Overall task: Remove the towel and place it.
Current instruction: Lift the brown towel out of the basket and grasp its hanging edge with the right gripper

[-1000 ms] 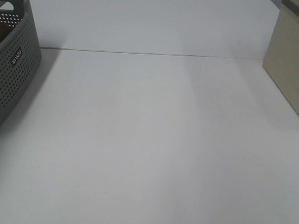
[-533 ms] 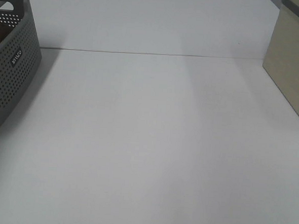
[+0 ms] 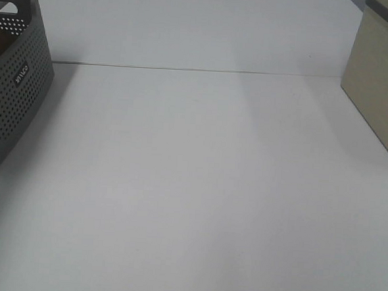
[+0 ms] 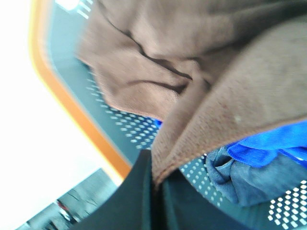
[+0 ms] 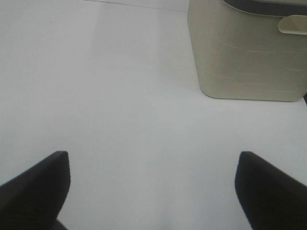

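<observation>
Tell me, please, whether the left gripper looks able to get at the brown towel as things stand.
Probably yes: the left gripper appears shut on the hem of the brown towel inside the basket, with nothing covering that edge. A blue cloth lies beneath the towel, not over it.

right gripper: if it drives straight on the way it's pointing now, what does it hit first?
Likely the bare white table: nothing shows ahead of the open right gripper. The beige bin sits off to one side of that line; depth is unclear.
</observation>
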